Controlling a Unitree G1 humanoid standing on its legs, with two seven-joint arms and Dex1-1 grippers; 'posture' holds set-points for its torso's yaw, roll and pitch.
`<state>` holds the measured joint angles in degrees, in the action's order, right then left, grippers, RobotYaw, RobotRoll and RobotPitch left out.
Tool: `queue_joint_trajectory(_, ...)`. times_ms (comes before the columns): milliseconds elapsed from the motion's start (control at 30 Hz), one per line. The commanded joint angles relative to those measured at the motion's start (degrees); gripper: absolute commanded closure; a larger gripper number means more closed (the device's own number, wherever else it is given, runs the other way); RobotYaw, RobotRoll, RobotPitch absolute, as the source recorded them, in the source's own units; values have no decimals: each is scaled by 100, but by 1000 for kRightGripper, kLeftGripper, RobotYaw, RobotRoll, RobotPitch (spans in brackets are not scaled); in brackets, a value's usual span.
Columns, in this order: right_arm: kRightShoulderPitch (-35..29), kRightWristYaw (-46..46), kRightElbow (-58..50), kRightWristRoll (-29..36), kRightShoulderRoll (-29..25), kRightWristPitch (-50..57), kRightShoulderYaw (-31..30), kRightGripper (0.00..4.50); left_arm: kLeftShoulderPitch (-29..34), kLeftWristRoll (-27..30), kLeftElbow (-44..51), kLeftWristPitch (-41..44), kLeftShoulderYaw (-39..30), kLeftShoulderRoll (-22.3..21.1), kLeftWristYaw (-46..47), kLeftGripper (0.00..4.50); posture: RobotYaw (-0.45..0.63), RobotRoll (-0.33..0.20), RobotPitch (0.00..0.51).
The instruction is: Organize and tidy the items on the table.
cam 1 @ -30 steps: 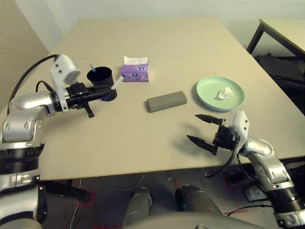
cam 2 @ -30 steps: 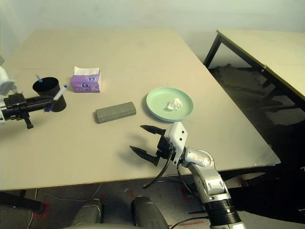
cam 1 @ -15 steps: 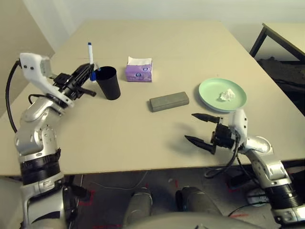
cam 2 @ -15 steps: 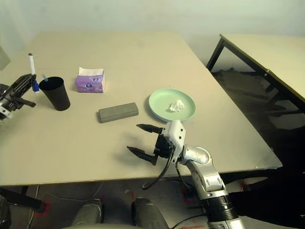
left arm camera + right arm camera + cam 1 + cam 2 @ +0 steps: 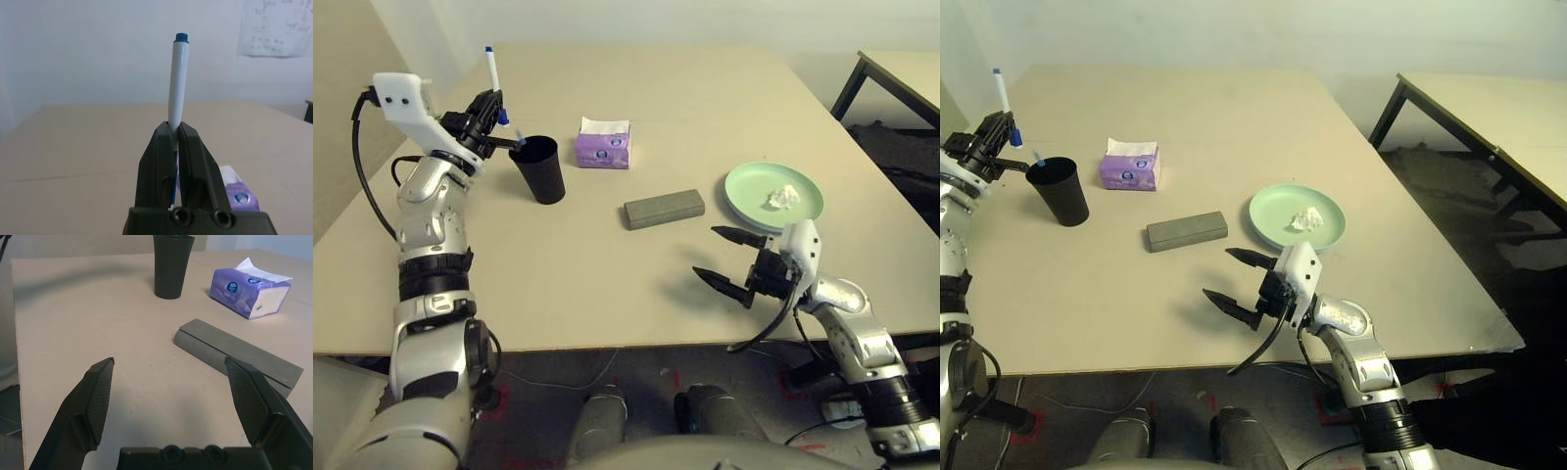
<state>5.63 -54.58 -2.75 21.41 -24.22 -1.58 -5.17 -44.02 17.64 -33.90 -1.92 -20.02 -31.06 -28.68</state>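
Now | left end effector [image 5: 176, 142] clamps marker [image 5: 177, 81] | upright, blue end up

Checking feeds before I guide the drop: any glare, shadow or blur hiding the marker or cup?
Left wrist view: marker sharp, wall behind bright. Left eye view: cup clear, soft shadow under right pincer. Right wrist view: cup rim cropped.

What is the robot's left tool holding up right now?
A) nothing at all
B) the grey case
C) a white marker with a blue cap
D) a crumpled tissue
C: the left tool is shut on a thin white marker with a blue cap, held upright beside the black cup; the grey case lies on the table.
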Motion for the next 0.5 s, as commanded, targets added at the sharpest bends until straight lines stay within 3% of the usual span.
queue_joint_trajectory(33, -82, 43, -44, -90, -65, -25, 36, 0, -155, -149, -573, -362, 127, 103, -43, 4483, -32, 0, 65)
queue_joint_trajectory(200, -144, 92, -104, -83, -85, -20, 42, 0, -49, -181, -820, -568, 225, 259, -49, 4483, -43, 0, 69)
queue_joint_trajectory(433, -196, 126, -148, -72, -105, -1, 22, 0, 520, -147, -385, -423, 251, 405, 44, 4483, -34, 0, 78)
queue_joint_trajectory(467, -196, 126, -149, -73, -105, 5, 15, 0, 610, -123, -279, -377, 240, 413, 65, 3822, -33, 0, 78)
queue_joint_trajectory(500, -192, 125, -150, -73, -105, 12, 9, 0, 675, -105, -193, -340, 228, 414, 87, 3572, -33, 0, 78)
